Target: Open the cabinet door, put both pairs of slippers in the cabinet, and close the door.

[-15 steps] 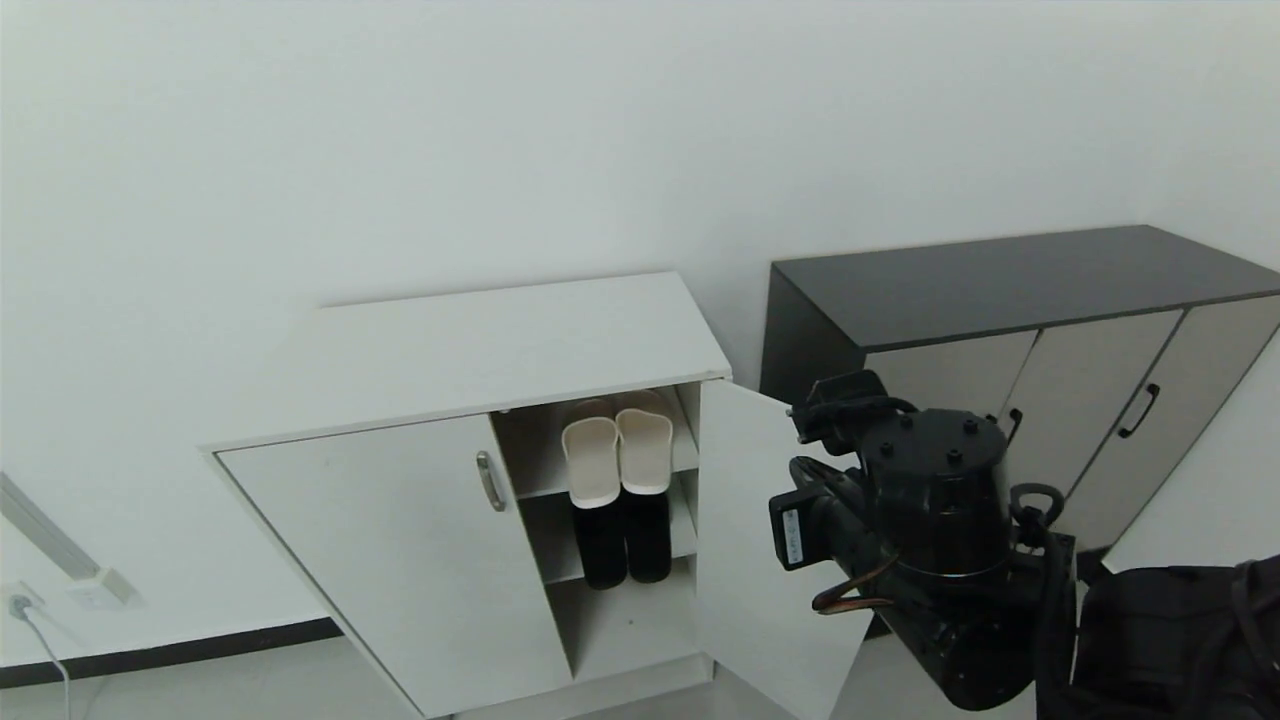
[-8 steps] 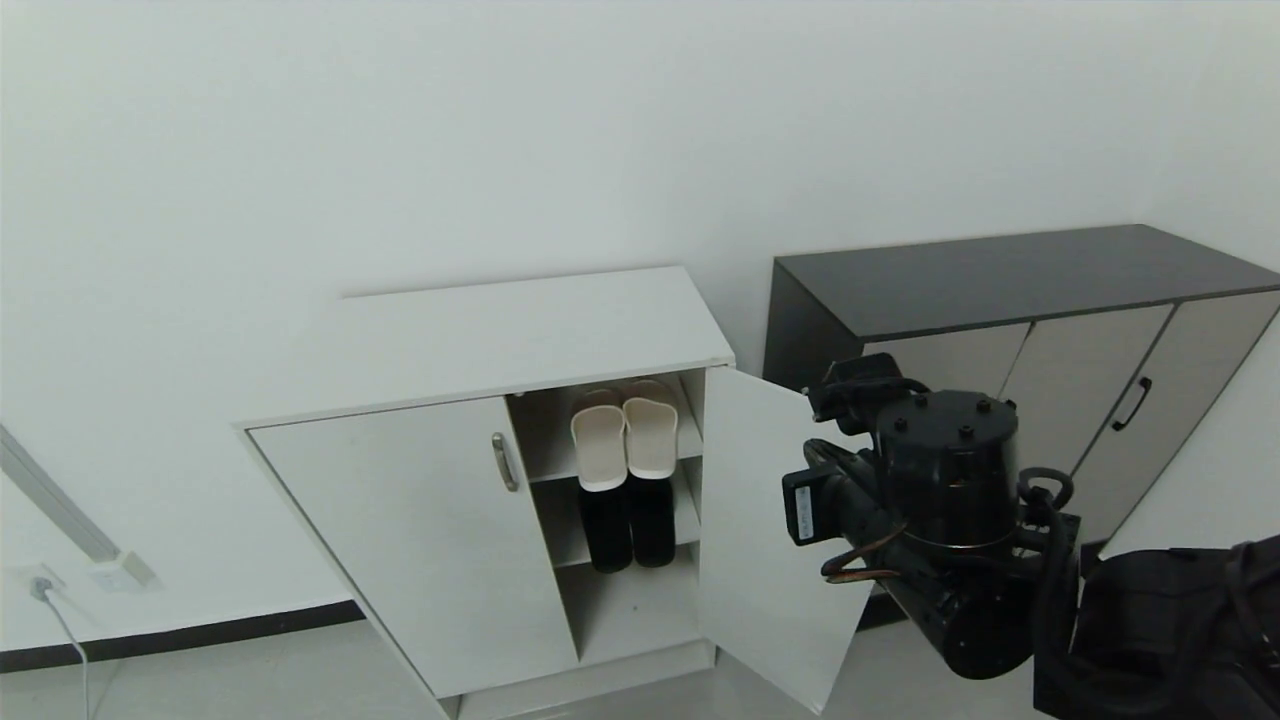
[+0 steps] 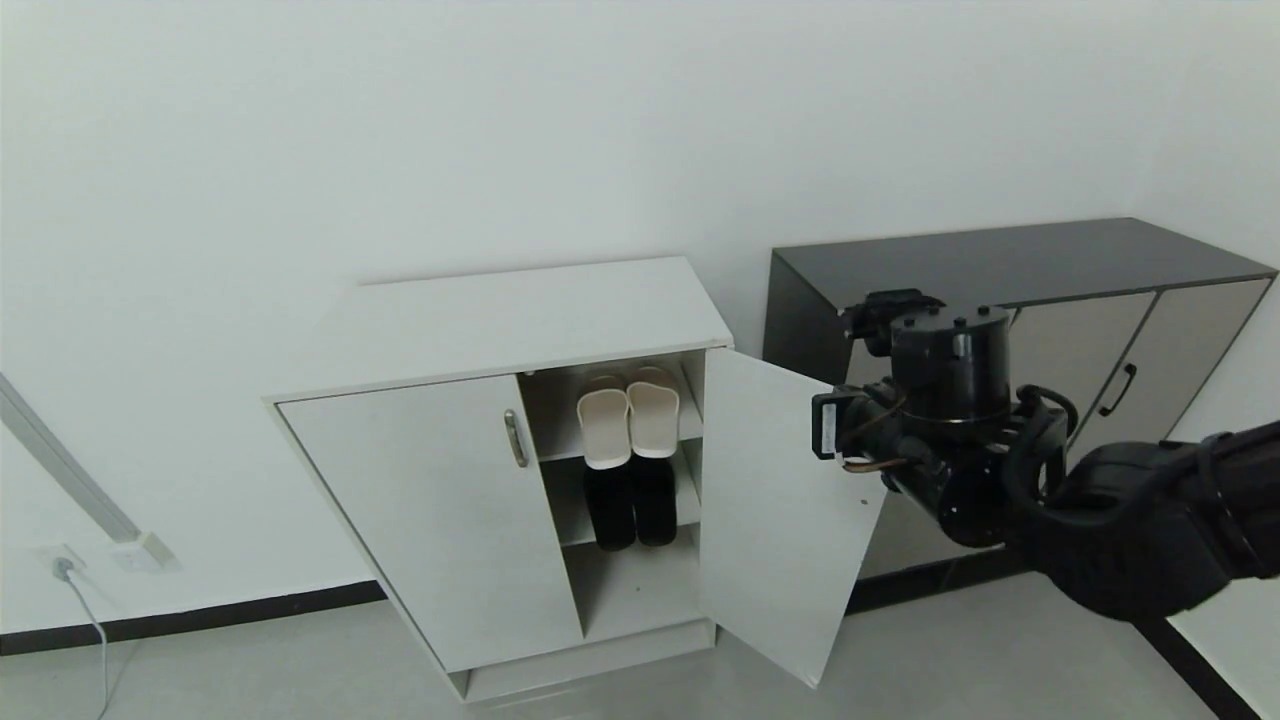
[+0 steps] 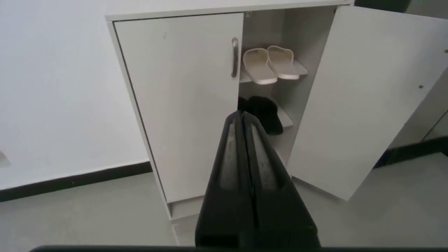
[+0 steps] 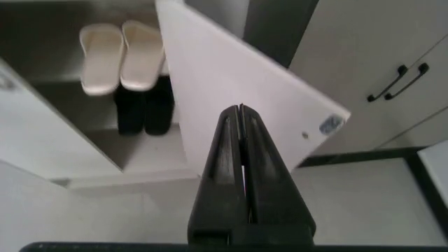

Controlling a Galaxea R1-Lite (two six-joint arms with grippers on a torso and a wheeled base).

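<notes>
**Both slipper pairs shelved, right door open**

- Wall [image 3: 500, 120]: plain white, with a grey floor [image 3: 950, 660] below it.
- White cabinet [image 3: 520, 315]: stands against the wall, two doors.
- Dark cabinet [image 3: 1000, 260]: dark-topped, just beside the white one on the robot's right. Its doors are closed.
- Left door [image 3: 430, 510]: closed.
- Right door [image 3: 780, 500]: swung wide open, its free edge pointing out into the room.
- Right arm [image 3: 950, 400]: just beside the free edge of the open door and in front of the dark cabinet.
- Cream slippers [image 3: 630, 420]: on the upper shelf behind the open door, side by side and touching. One end hangs over the shelf's front edge.
- Black slippers [image 3: 630, 505]: on the shelf right below the cream pair, also side by side.
- Right gripper [image 5: 241, 112]: fingers pressed flat together with nothing between them. The tip lines up with the outer face of the open door near its upper corner. Can't tell if it touches the door.
- Left gripper [image 4: 242, 117]: fingers also closed tight and holding nothing. It is held in front of the cabinet, well apart from it, and points at the gap between the two doors.
- Handle [image 3: 514, 438]: small metal bar, upright, at the inner edge of the left door.
- Socket [image 3: 60, 560]: low on the wall, far to the robot's left, with a cable plugged in.
</notes>
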